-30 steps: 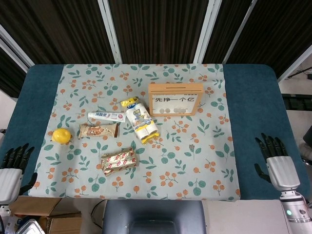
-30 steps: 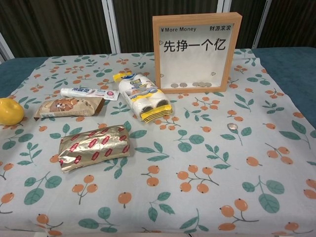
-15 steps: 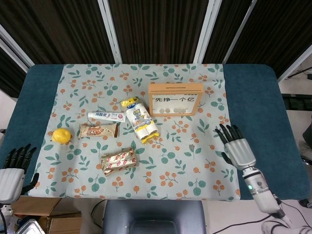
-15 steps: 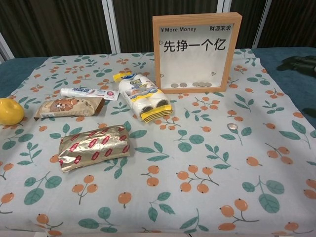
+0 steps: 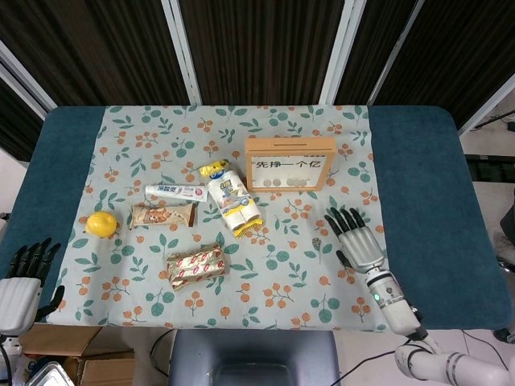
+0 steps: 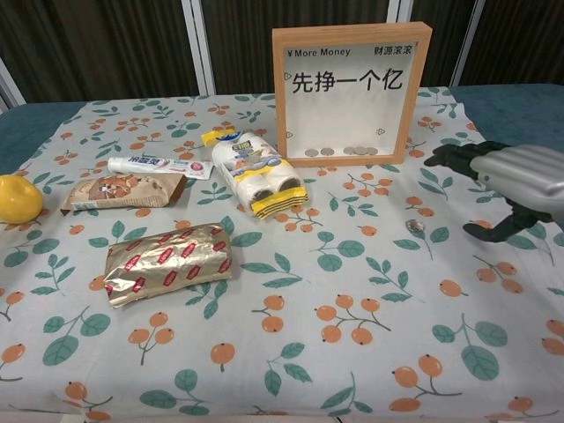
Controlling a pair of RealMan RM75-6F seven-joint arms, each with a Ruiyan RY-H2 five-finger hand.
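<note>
My right hand point(image 5: 355, 240) hovers over the flowered cloth point(image 5: 338, 297) with its fingers spread and nothing in it; the chest view shows this hand point(image 6: 515, 181) at the right edge. A small silver coin point(image 5: 316, 240) lies on the cloth just left of it, also visible as the coin point(image 6: 415, 226) in the chest view. Behind stands a wooden framed coin box point(image 5: 290, 163) with several coins at its bottom. My left hand point(image 5: 20, 281) hangs off the table's near left corner, fingers apart and empty, with a lemon point(image 5: 100, 223) the closest item.
Left of centre lie a toothpaste box point(image 5: 175, 192), a brown snack bar point(image 5: 162, 215), a gold and red packet point(image 5: 195, 264) and a white and yellow pack point(image 5: 232, 201). Blue table top point(image 5: 418, 161) shows either side of the cloth.
My right hand has swept from over the table's blue right end leftward over the cloth, stopping beside the coin. The left hand has hardly moved.
</note>
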